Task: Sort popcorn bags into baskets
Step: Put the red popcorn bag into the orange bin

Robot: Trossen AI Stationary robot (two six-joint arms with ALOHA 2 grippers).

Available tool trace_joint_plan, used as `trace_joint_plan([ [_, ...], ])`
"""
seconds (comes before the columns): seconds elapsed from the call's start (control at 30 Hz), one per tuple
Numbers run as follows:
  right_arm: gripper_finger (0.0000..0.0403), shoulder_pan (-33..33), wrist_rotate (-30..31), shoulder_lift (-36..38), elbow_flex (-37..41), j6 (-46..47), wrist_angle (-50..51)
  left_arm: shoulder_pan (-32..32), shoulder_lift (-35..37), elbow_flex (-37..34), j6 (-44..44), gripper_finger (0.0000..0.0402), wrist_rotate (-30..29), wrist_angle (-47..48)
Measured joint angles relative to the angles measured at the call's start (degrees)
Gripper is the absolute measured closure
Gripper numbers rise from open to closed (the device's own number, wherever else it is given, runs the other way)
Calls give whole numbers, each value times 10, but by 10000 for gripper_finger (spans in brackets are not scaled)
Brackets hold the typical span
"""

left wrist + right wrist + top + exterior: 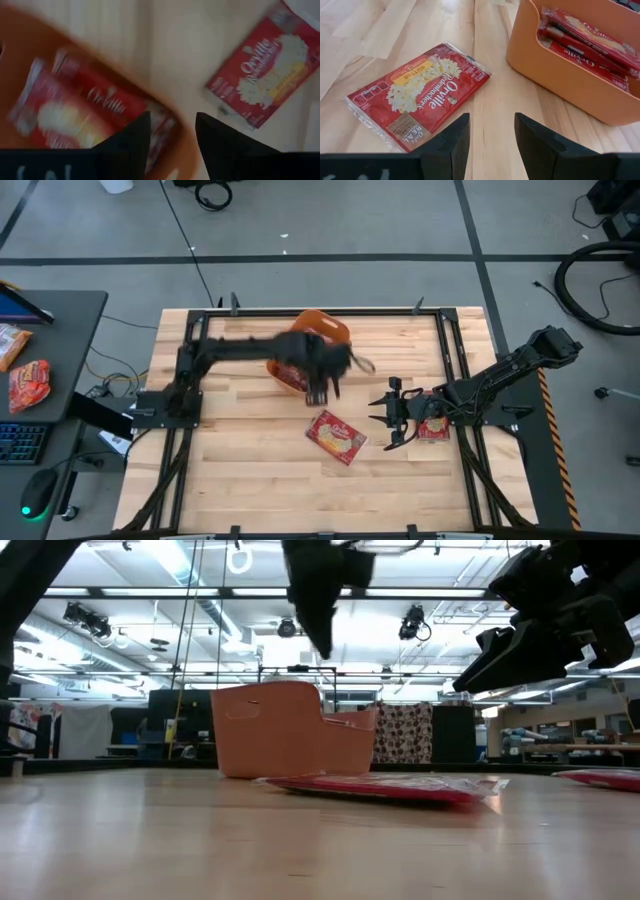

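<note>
The orange basket (318,330) stands at the table's far middle, and red popcorn bags (585,40) lie inside it. One red bag with a cream-yellow panel (337,437) lies flat on the table nearer than the basket. Another bag (433,430) lies partly under my right arm. My left gripper (322,388) hangs open and empty in the air over the basket's near rim (165,112). My right gripper (386,417) is open and empty, just right of the loose bag (420,95) and pointing at it.
A dark side table to the left of the work table carries a red packet, an orange-and-white packet and a keyboard. In the low view the basket (290,730) stands behind the flat bag (380,787), and a second bag (605,778) lies far right. Bare wood lies toward the near edge.
</note>
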State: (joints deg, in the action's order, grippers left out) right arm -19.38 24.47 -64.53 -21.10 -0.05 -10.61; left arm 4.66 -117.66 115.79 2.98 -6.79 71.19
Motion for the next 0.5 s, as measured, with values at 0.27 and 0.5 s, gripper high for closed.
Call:
trace_joint_plan([
  [0.27,244,0,0,0,0,1,0,-143,-69,0,-20,239,-100,-26],
  [0.5,244,0,0,0,0,3,0,-223,-136,0,-18,239,-153,-53],
])
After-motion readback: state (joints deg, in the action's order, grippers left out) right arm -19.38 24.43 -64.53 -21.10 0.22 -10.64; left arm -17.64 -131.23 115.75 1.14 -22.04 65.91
